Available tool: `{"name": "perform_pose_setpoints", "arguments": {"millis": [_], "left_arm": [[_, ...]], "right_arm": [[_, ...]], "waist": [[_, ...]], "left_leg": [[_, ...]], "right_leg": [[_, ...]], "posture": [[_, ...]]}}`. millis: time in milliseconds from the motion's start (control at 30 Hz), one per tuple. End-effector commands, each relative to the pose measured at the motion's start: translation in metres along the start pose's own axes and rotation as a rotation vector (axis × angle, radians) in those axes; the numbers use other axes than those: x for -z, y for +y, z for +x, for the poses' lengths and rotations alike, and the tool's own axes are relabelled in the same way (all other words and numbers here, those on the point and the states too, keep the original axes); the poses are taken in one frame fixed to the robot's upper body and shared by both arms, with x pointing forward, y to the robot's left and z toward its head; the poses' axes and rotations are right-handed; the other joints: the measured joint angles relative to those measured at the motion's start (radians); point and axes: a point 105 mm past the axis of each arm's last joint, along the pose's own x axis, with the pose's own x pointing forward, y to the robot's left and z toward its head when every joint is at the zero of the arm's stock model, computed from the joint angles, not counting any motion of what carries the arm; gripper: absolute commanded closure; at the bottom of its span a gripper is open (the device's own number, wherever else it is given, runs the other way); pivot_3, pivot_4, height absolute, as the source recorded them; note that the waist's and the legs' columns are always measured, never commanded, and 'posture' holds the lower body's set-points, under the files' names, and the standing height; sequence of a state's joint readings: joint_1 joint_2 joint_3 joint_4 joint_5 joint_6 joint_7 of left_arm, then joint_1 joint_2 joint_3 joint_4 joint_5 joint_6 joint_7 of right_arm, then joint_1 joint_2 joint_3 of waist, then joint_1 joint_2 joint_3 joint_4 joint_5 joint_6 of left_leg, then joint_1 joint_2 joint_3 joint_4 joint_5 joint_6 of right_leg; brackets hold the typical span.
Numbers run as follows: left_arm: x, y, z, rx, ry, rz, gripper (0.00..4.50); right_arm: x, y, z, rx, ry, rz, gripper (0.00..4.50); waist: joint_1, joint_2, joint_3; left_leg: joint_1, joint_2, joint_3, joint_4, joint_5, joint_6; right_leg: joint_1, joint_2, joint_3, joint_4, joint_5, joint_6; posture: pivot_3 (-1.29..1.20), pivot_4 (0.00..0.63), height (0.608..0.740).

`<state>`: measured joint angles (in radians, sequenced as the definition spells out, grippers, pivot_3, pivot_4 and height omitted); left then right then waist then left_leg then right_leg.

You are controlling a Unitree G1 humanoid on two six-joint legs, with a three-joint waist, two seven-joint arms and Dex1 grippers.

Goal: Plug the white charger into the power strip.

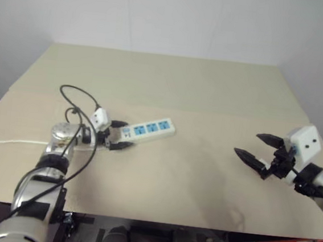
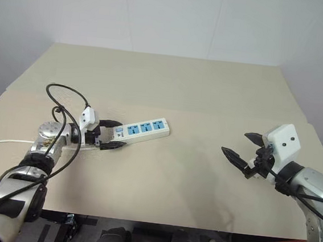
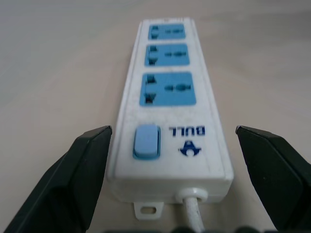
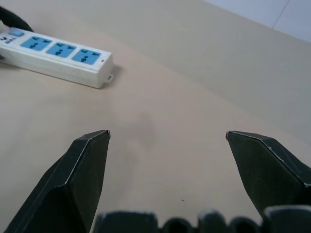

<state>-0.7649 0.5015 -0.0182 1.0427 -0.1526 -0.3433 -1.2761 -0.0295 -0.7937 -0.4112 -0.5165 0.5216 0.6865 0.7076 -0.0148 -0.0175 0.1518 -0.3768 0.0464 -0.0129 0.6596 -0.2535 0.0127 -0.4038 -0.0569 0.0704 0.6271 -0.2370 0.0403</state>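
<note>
I see the power strip [image 1: 147, 129] lying flat on the tabletop [image 1: 210, 91], left of centre, angled so its three blue sockets run toward the far right and its switch end with the cord points at my left arm. All three sockets are empty. I cannot find the white charger anywhere on the tabletop, so I judge the task barely begun: nothing is plugged in, and the charger has yet to be located and picked up.

My left pincer [image 1: 120, 135] is wide open and holds nothing. Its two black fingers [image 3: 82, 170] straddle the switch end of the strip, one on each side, with a gap between each finger and the strip's casing, so I read no contact yet. That arm reaches in low from the near left, roughly level with the tabletop, wrist aimed along the strip.

My right pincer [image 2: 244, 149] is well apart on the right, also wide open and empty, raised above the bare tabletop and pointing left toward the strip.
</note>
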Motion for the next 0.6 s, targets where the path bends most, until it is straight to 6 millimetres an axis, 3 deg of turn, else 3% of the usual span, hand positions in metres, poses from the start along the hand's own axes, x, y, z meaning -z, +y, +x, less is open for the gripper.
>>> {"name": "perform_pose_setpoints", "arguments": {"millis": [33, 167, 333, 600], "left_arm": [[-0.005, 0.005, 0.003, -0.025, -0.009, 0.037, 0.02], [0.003, 0.002, 0.006, -0.038, -0.004, 0.033, 0.02], [0.008, -0.002, 0.007, -0.04, -0.013, 0.023, 1.14], [0.005, -0.002, 0.005, -0.031, -0.021, 0.028, 1.2]], "right_arm": [[-0.02, -0.003, -0.006, 0.018, -0.049, -0.052, 0.0], [-0.023, -0.003, -0.006, 0.018, -0.053, -0.052, 0.0], [-0.027, -0.002, -0.006, 0.014, -0.065, -0.037, 0.0], [-0.032, -0.006, -0.002, 0.016, -0.079, -0.03, 0.0]], "waist": [[0.0, 0.0, 0.0], [0.0, 0.0, 0.0], [0.0, 0.0, 0.0], [0.0, 0.0, 0.0]], "left_leg": [[0.0, 0.0, 0.0, 0.0, 0.0, 0.0], [0.0, 0.0, 0.0, 0.0, 0.0, 0.0], [0.001, 0.0, 0.0, 0.0, 0.0, 0.0], [0.001, 0.0, 0.0, 0.0, 0.0, 0.0]], "right_leg": [[0.0, 0.0, 0.0, 0.0, 0.0, 0.0], [0.0, 0.0, 0.0, 0.0, 0.0, 0.0], [0.001, 0.0, 0.0, 0.001, 0.0, 0.0], [0.001, 0.0, 0.0, 0.0, 0.0, 0.0]], "posture": [[0.0, 0.15, 0.74], [0.0, 0.15, 0.74], [0.0, 0.15, 0.74], [0.0, 0.15, 0.74]]}}
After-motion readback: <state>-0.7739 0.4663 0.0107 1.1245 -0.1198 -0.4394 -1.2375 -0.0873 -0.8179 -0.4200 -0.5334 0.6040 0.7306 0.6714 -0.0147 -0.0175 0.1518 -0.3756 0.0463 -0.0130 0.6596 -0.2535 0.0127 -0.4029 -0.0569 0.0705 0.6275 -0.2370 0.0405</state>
